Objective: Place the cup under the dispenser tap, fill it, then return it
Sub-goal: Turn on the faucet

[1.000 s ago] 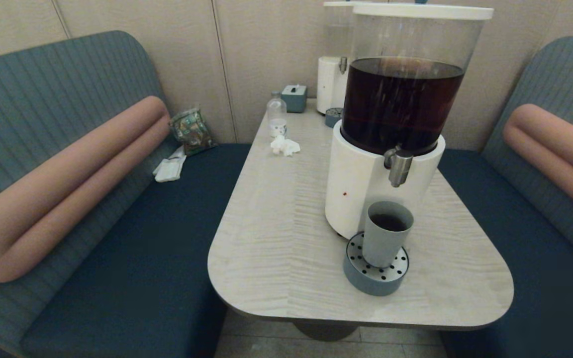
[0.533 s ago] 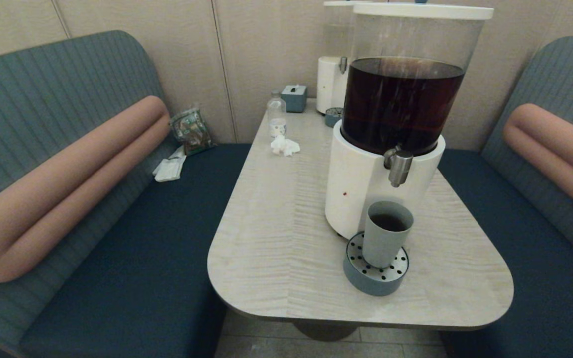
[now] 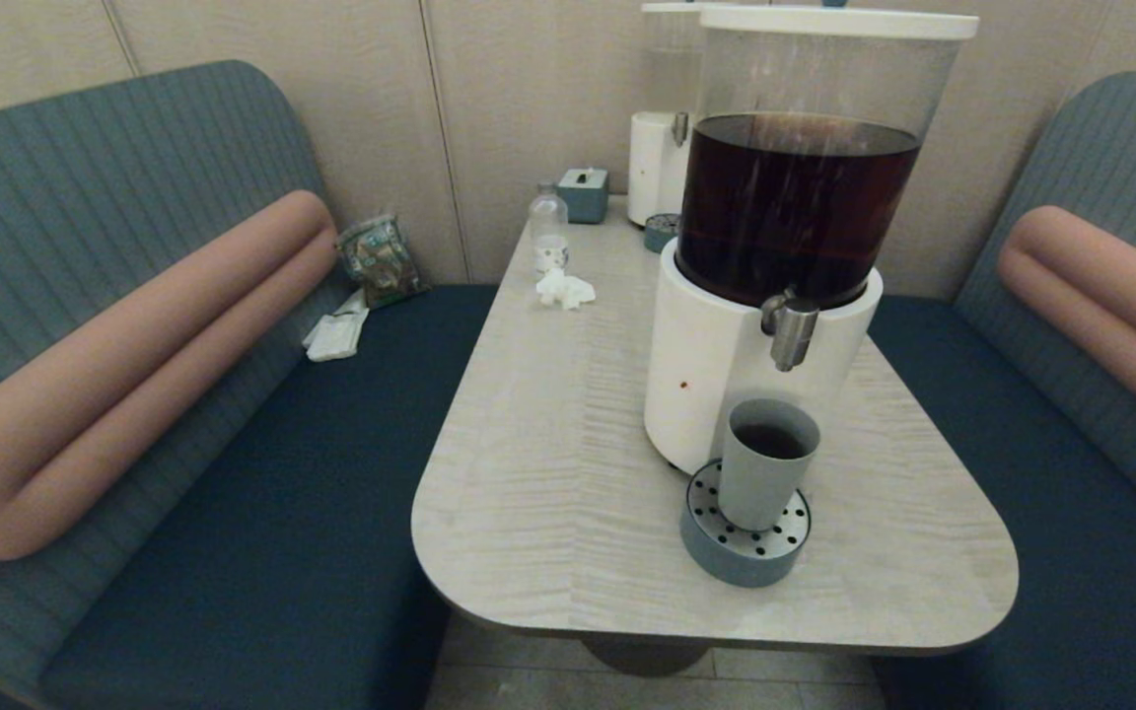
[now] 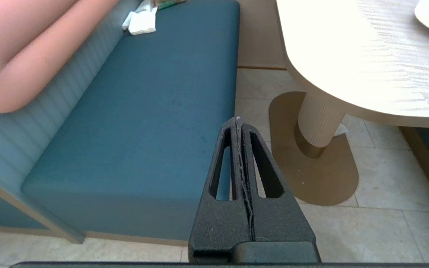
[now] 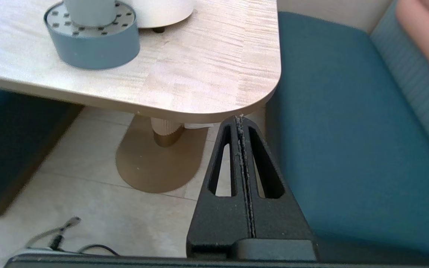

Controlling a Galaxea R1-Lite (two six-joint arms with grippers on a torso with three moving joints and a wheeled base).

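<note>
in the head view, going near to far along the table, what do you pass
drip tray with the cup on it → dispenser tap → crumpled tissue → small clear bottle → tissue box, near the wall.

The cup (image 3: 767,461) stands upright on the drip tray (image 3: 744,545), directly below the dispenser tap (image 3: 789,330). The tray sits on the table (image 3: 548,444), touching the front of the dispenser (image 3: 760,296). Behind the dispenser stands a second dispenser (image 3: 657,148). Left of the dispenser, towards the wall, lie a bottle (image 3: 548,229) and a crumpled tissue (image 3: 564,289)
</note>
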